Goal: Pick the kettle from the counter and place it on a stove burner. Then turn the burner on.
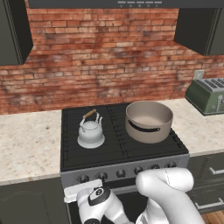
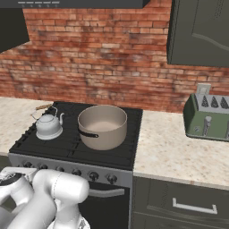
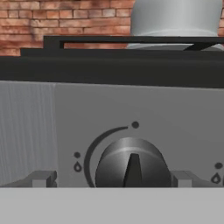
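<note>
Already the kettle [image 1: 91,132] sits upright on the stove burner [image 1: 89,146] at the left of the black cooktop, in the middle left of the left base view; its flared base rests on the grate and its tan handle arches over the domed body. In the right base view the same kettle [image 2: 48,125] stands at the left of the frame, just beside the large beige pot [image 2: 102,126], which occupies the cooktop's centre there and does not touch it. The counter [image 1: 27,142] stretches to either side of the stove, and a green toaster [image 1: 207,95] stands on it at the right edge, against the brick wall [image 1: 105,57]. Low in the left base view the white arm bends down in front of the row of knobs [image 1: 120,173] on the stove's grey front panel. In the hand view the gripper [image 3: 114,178] faces one dark round knob [image 3: 132,165] at the bottom centre, its pointer mark upright; the two fingertips [image 3: 43,178] stand wide apart, one on either side of the knob, with a gap between the left tip and the knob and the right tip right at the knob's edge. Above the panel in that view the kettle's silvery base [image 3: 176,19] rises at the upper right, on the black grate.
</note>
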